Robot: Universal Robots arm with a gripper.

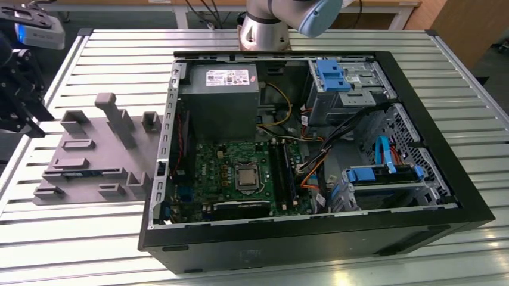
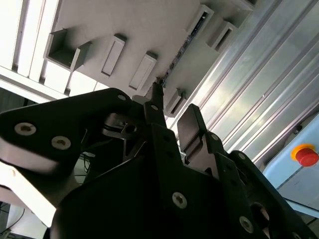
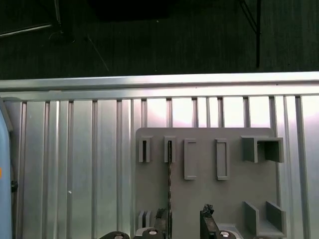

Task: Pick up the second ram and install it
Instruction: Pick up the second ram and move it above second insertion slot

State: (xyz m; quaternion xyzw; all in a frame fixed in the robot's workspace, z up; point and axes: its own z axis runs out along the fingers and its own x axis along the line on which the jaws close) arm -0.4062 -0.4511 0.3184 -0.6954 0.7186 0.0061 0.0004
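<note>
The second ram (image 3: 169, 189) stands on its edge in a slot of the grey holder block (image 3: 234, 184) and shows as a thin dark line in the first wrist view. In the exterior view the ram is a short dark strip (image 1: 80, 173) on the holder (image 1: 95, 155), at that view's left. My gripper (image 3: 183, 219) hangs open above the holder, and the ram's line passes between its fingertips, close to one fingertip (image 3: 160, 216). The second wrist view shows the gripper (image 2: 172, 102) open from behind, with the ram's edge (image 2: 182, 45) beyond it.
An open black computer case (image 1: 445, 196) lies on the slatted metal table (image 1: 104, 53). Inside are the green motherboard (image 1: 211, 167), its black memory slots (image 1: 282, 170), a grey power supply (image 1: 219, 89) and blue drive brackets (image 1: 330, 74). A red button (image 2: 306, 155) sits off the table.
</note>
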